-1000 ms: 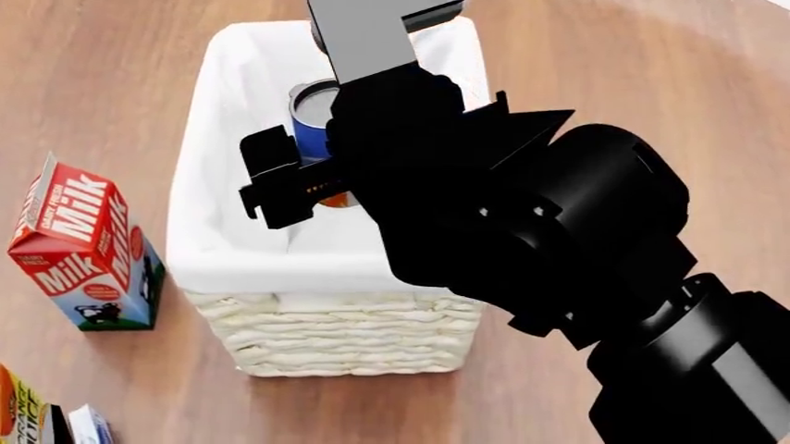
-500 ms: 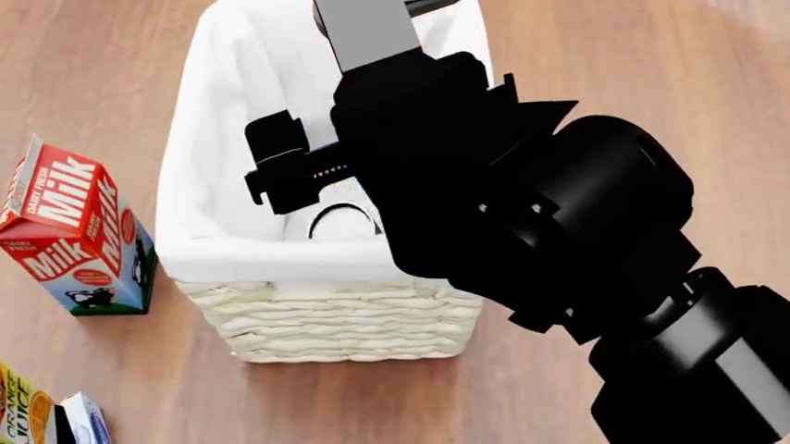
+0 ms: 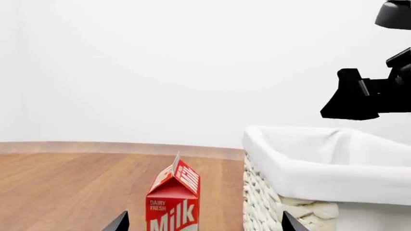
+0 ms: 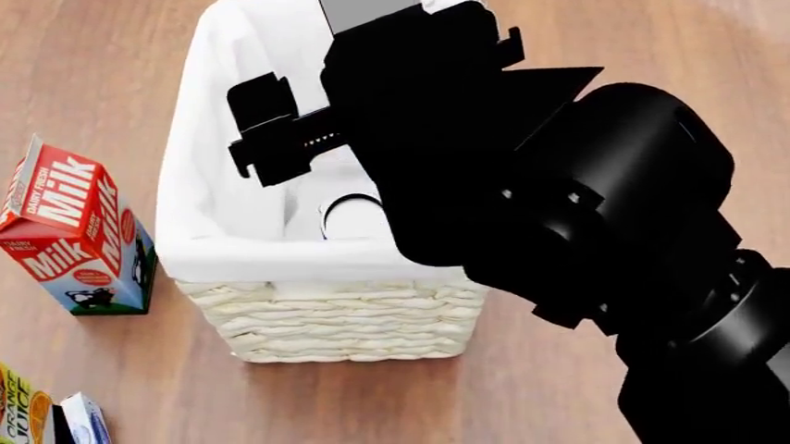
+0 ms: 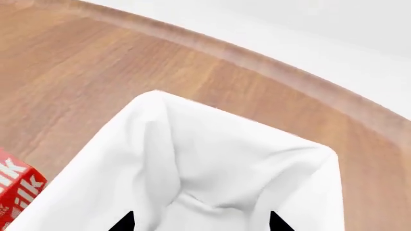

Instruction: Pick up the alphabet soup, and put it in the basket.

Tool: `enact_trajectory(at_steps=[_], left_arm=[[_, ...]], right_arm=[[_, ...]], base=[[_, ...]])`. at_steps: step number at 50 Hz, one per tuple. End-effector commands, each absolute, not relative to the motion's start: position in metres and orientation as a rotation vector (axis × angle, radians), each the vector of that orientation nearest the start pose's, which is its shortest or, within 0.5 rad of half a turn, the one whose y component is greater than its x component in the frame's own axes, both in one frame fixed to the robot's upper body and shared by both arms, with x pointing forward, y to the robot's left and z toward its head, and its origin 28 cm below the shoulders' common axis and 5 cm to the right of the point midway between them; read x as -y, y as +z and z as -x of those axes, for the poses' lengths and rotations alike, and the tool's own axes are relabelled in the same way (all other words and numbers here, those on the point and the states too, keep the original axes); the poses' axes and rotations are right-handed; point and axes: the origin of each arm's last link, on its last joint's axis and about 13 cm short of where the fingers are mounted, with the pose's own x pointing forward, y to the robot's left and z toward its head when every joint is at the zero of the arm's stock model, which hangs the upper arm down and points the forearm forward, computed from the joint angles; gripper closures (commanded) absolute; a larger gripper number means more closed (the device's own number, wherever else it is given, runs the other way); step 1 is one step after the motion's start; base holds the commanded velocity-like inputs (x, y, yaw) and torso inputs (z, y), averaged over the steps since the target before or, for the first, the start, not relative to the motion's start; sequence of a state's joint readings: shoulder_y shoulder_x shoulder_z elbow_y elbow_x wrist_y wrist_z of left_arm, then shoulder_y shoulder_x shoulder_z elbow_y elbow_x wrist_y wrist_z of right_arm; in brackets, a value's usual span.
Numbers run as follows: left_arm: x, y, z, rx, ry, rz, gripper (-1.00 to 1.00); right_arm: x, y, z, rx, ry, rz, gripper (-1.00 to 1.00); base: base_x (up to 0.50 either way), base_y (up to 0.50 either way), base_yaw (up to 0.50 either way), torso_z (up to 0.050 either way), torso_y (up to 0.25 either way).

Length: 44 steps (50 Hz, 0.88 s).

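The alphabet soup can stands inside the basket on its floor; only its pale round metal end shows. My right gripper hangs above the basket's white-lined inside, jaws wide apart and empty. In the head view the black right arm covers most of the basket's right half, and one black finger juts out over the lining. My left gripper is open and empty, low over the table beside the basket, and, but for a black fingertip at the bottom left edge, is out of the head view.
A red milk carton stands left of the basket; it also shows in the left wrist view. An orange juice carton and another carton sit at the near left corner. Wooden table all round.
A second ago my right gripper held the blue can over the basket. The can has dropped to the basket floor, and the open gripper has since risen a little.
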<state>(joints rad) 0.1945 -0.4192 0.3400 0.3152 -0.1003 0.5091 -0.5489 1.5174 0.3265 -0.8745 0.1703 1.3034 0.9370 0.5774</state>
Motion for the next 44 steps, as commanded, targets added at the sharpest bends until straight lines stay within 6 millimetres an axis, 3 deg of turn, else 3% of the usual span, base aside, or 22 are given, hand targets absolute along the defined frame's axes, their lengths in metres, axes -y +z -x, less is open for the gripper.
enact_trajectory(at_steps=[1,16,23,28,31,40,44], left_arm=[[-0.213,0.068,-0.153,0.529,0.061,0.041,-1.00],[-0.214,0.068,-0.152,0.529,0.070,0.042,-1.00],[-0.215,0.069,-0.151,0.534,0.081,0.042,-1.00],[-0.215,0.069,-0.152,0.532,0.087,0.040,-1.00],[-0.216,0.069,-0.151,0.532,0.092,0.037,-1.00],[-0.222,0.072,-0.149,0.544,0.121,0.043,-1.00],[-0.223,0.072,-0.149,0.546,0.128,0.041,-1.00]], right_arm=[[0.043,0.343,-0.307,-0.079,0.349,0.263,-1.00],[0.084,0.380,-0.256,0.101,0.335,0.276,-1.00],[0.132,0.378,-0.217,0.210,0.251,0.251,-1.00],[0.154,0.359,-0.198,0.237,0.204,0.270,-1.00],[0.164,0.337,-0.187,0.245,0.181,0.288,-1.00],[0.173,0.287,-0.167,0.307,0.138,0.329,-1.00],[0.174,0.251,-0.157,0.403,0.063,0.368,-1.00]], base=[[0.00,0.00,0.00,0.000,0.000],[0.00,0.00,0.00,0.000,0.000],[0.00,0.00,0.00,0.000,0.000],[0.00,0.00,0.00,0.000,0.000],[0.00,0.00,0.00,0.000,0.000],[0.00,0.00,0.00,0.000,0.000],[0.00,0.00,0.00,0.000,0.000]])
